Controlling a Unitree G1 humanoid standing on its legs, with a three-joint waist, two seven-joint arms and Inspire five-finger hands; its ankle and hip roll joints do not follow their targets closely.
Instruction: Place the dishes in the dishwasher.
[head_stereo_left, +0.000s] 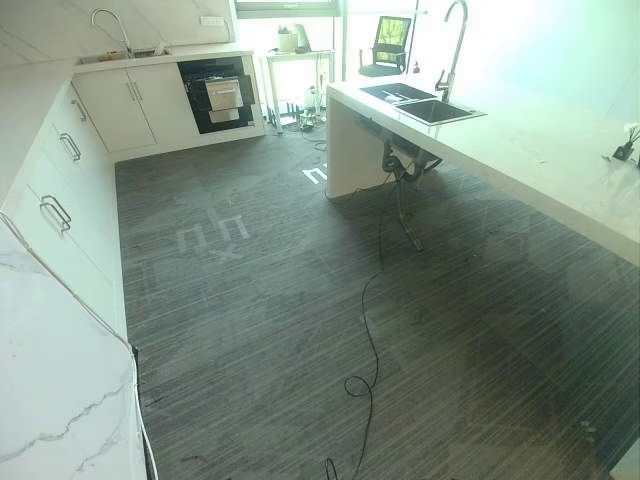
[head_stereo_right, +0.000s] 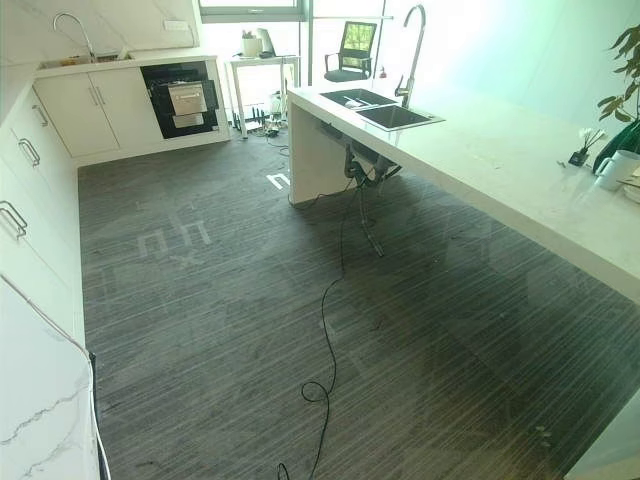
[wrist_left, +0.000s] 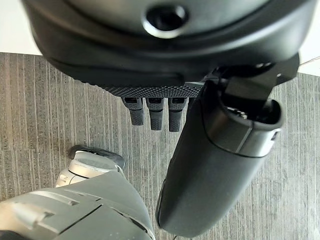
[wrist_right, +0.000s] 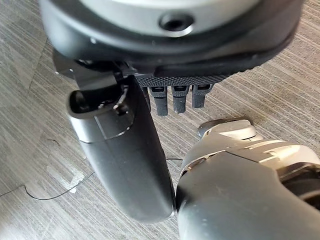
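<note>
Left eye view: the dishwasher stands far off across the stripy grey floor. Left hand and right hand hang with straight fingers, holding nothing.

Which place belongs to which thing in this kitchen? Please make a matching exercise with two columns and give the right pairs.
Things:
1. dishwasher
2. tall faucet
3. office chair
4. potted plant

Places:
A. at the right end of the long counter
B. by the bright window at the back
C. over the double sink in the long counter
D. built into the white cabinets on the far wall

Pairs: 1-D, 2-C, 3-B, 4-A
</note>
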